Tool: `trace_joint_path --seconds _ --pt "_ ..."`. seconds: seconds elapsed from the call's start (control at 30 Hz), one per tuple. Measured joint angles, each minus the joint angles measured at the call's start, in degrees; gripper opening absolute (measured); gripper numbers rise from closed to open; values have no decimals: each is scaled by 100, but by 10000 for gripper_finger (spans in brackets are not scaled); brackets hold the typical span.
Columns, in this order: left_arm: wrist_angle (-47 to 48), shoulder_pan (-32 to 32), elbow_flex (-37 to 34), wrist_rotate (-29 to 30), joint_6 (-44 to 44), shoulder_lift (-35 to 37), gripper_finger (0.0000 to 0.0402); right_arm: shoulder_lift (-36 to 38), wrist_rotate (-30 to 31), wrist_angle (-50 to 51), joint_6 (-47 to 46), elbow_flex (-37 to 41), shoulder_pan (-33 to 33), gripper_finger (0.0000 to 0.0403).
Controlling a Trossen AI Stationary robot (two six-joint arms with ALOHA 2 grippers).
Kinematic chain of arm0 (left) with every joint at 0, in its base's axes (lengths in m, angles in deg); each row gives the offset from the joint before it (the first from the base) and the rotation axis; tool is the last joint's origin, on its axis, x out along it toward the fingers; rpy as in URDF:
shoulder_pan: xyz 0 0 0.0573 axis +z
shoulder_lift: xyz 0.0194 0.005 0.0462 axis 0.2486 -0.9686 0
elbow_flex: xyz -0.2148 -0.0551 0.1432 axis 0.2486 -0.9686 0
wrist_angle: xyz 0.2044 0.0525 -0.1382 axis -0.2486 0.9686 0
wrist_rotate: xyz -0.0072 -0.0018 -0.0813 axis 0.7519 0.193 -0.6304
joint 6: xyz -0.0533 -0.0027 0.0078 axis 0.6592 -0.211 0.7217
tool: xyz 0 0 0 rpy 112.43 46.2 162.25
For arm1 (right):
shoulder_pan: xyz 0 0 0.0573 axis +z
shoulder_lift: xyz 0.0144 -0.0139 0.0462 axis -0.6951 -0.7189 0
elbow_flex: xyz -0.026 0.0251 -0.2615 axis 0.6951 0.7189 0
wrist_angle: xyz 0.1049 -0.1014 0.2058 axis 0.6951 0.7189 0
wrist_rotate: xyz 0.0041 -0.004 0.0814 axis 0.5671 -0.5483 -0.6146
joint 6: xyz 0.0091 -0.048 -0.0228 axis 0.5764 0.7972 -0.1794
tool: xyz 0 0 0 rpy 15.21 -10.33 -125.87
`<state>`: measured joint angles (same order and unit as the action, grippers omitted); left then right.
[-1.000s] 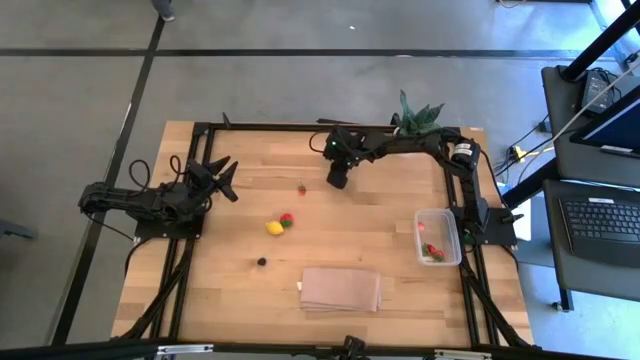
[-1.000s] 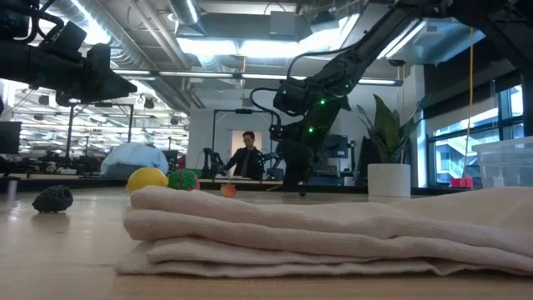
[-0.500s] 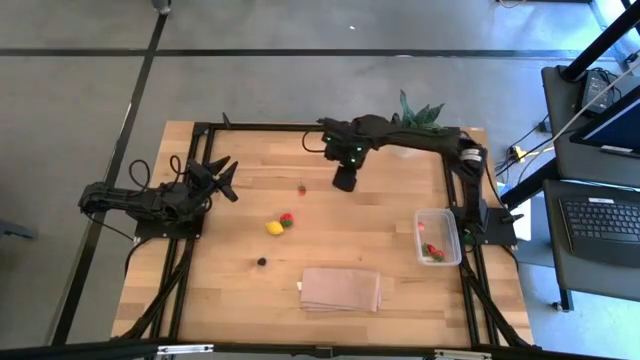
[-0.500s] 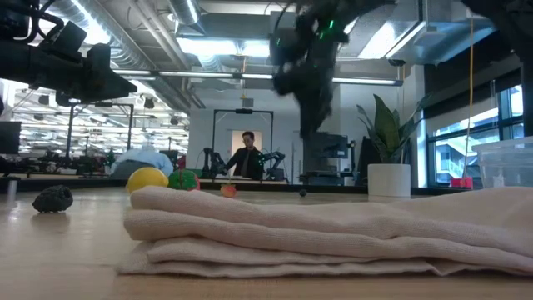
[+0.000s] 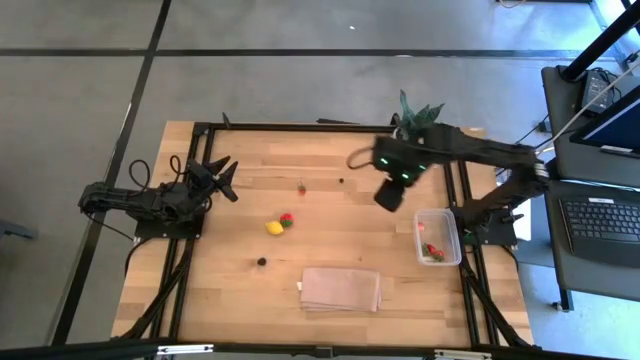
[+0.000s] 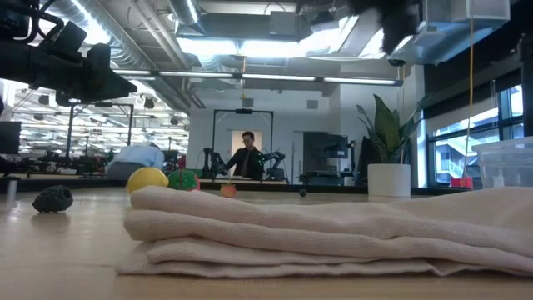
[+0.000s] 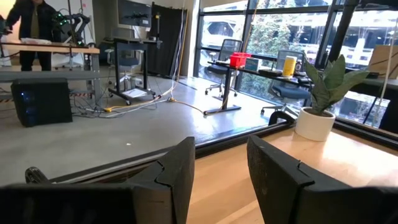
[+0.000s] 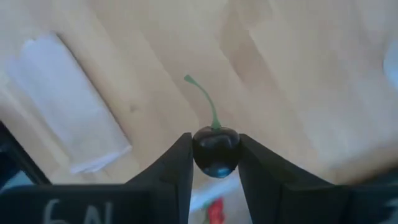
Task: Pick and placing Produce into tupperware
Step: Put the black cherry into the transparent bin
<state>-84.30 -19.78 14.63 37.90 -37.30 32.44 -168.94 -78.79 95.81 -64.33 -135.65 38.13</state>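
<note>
My right gripper (image 5: 389, 196) is high above the table, left of the clear tupperware (image 5: 438, 237), and is shut on a dark cherry (image 8: 216, 148) with a green stem. The tupperware holds a few red pieces (image 5: 433, 250). On the table lie a yellow piece (image 5: 274, 227), a red-and-green piece (image 5: 287, 220), a small red piece (image 5: 301, 188) and two dark berries (image 5: 262, 261) (image 5: 340, 182). My left gripper (image 5: 222, 176) waits open and empty at the table's left side; its fingers also show in the left wrist view (image 7: 221, 168). My right gripper pinches the cherry's round body (image 8: 200, 149) between its two fingers, one finger (image 8: 177, 171) on each side. The fingers come from above, pointing down. The cherry is lifted clear of the table, and its stem (image 8: 207, 102) sticks out free.
A folded tan cloth (image 5: 341, 288) lies near the front edge, left of the tupperware. A green plant in a white pot (image 5: 418, 115) stands at the far edge. The arms' black frames run along both table sides.
My right gripper has risen from the table's far middle, where it stood low by the small red piece, and has swung toward the right edge and a little nearer, toward the tupperware. One dark berry stays on the table where the gripper was.
</note>
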Motion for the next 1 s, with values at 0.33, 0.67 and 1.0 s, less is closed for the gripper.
trace_joint_path --seconds 0.33,0.67,1.0 --pt "0 0 0 0 4 0 140 2164 482 60 -3809 2671 1558 112" --pt "0 2 0 0 11 0 140 2929 171 -1416 -4923 4991 2223 115" --pt "0 0 0 0 22 0 140 2761 223 -1746 -4961 5476 2304 116"
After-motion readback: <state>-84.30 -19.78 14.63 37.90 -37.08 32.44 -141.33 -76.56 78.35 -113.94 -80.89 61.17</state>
